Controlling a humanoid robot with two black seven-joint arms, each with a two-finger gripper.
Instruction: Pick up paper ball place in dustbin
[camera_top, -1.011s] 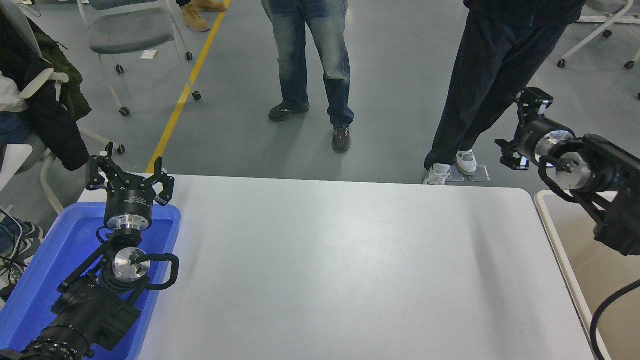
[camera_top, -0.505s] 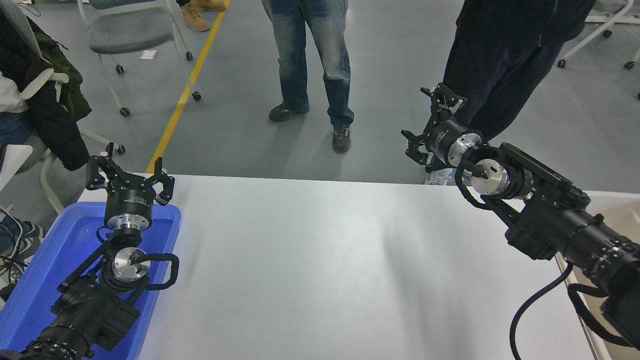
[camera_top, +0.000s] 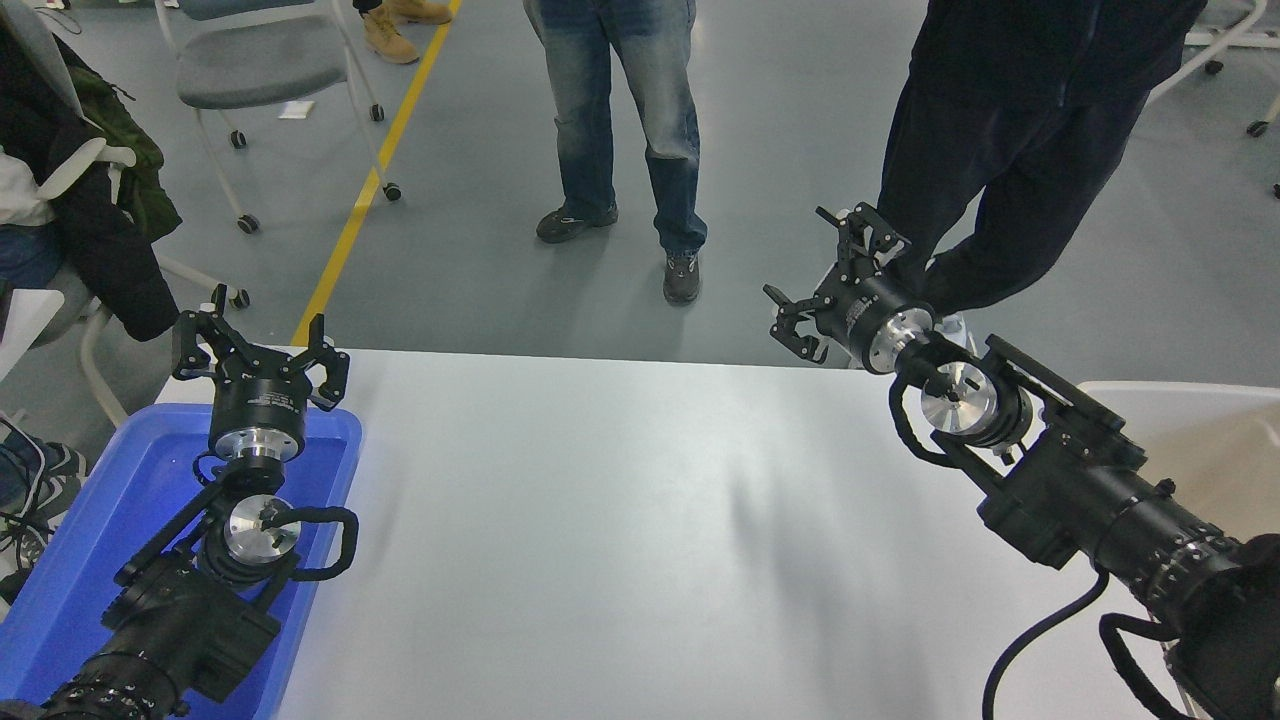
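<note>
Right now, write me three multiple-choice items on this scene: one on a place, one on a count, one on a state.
1. Where is the left gripper?
A. Above the far end of the blue tray
B. Inside the dustbin
C. At the table's middle

2. How many people's legs stand beyond the table?
A. None
B. Three people
C. Five people

3. How does the right gripper look?
A. Shut on a cup
B. Open, holding nothing
C. Out of view

Answers:
1 A, since the parked left arm ends over the tray's far end at the lower left.
2 B, since one person in blue jeans, one person in dark trousers and one person in tan boots stand there.
3 B, since its fingers spread apart near the table's far edge with nothing between them. The dustbin sits at the right edge; no paper ball shows.
</note>
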